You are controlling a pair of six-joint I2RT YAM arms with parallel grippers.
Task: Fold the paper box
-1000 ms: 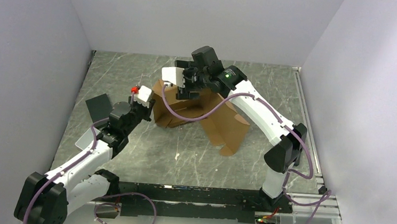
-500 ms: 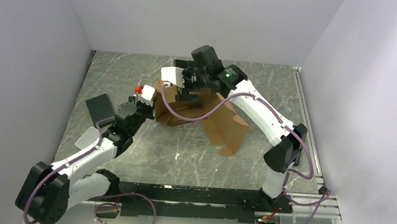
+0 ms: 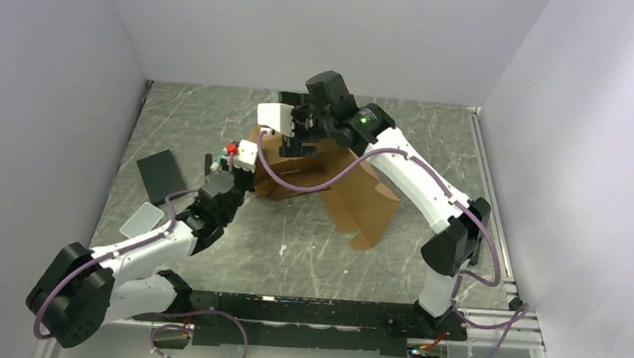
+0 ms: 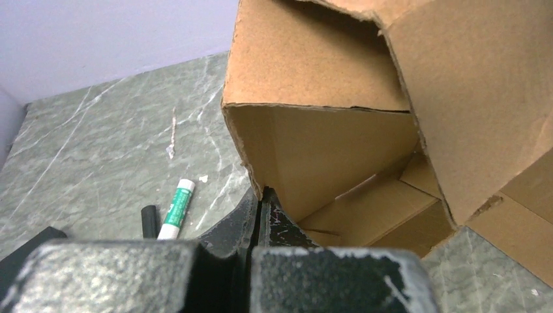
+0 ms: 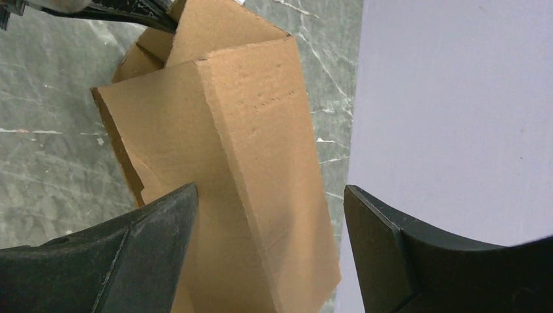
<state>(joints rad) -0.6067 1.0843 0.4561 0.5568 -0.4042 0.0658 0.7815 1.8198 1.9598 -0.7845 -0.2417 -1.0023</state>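
The paper box (image 3: 330,184) is brown corrugated cardboard, partly raised, with a wide panel spread flat toward the right. In the left wrist view its open left end (image 4: 326,117) shows a creased inner wall and floor. My left gripper (image 4: 261,195) is shut on the cardboard's edge, and its tips touch the lower corner of that end wall; from above it (image 3: 248,172) sits at the box's left edge. Above the box top, my right gripper (image 3: 293,147) stands open. A raised cardboard panel (image 5: 261,163) lies between its wide-apart fingers (image 5: 156,241), ungripped.
A black rectangular pad (image 3: 158,175) and a pale flat piece (image 3: 141,219) lie left of my left arm. A green-and-white glue stick (image 4: 176,208) and a black cap (image 4: 150,220) rest on the marble table (image 4: 98,143) by the box. Grey walls enclose the table.
My left arm has turned a little, with its shut gripper still at the box's left end. The right gripper has stayed over the box, still open.
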